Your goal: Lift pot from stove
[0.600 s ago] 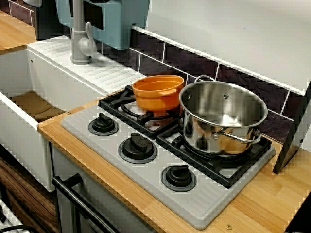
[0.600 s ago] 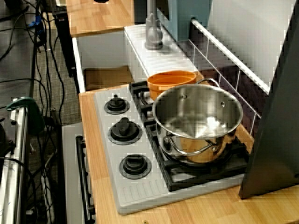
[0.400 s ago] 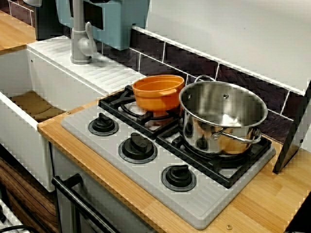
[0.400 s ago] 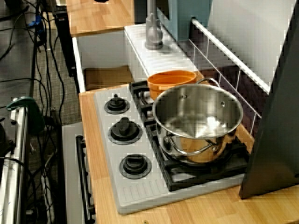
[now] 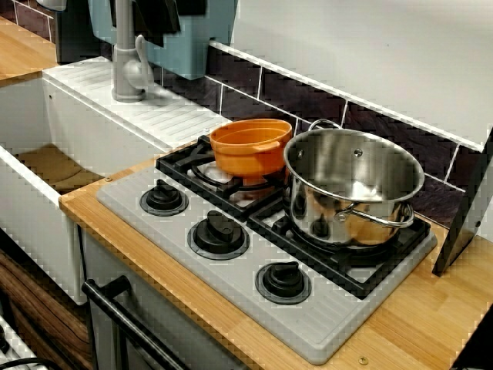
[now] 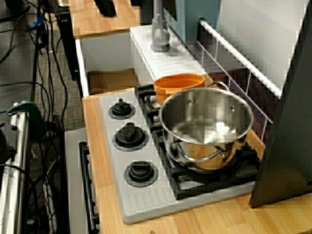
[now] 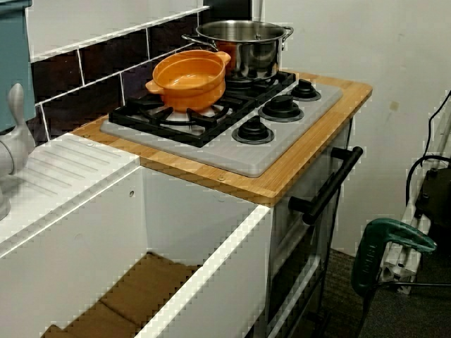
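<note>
At centre frame the pot sits upright on the stove grate, touching the steel pot. At the upper left, a dark gripper has newly entered; its opening cannot be determined. The approach is judged to be beginning.

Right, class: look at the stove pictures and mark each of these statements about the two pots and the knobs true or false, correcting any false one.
1. The orange pot sits on the stove's grate. True.
2. The steel pot is smaller than the orange pot. False: the steel one is the larger.
3. The stove has three black knobs. True.
4. A gripper is clamped on the orange pot's rim. False: nothing touches the pot; only a dark shape shows at the top edge, too cropped to identify.
5. The orange pot has a lid on. False: it is open and looks empty in the side view.
</note>
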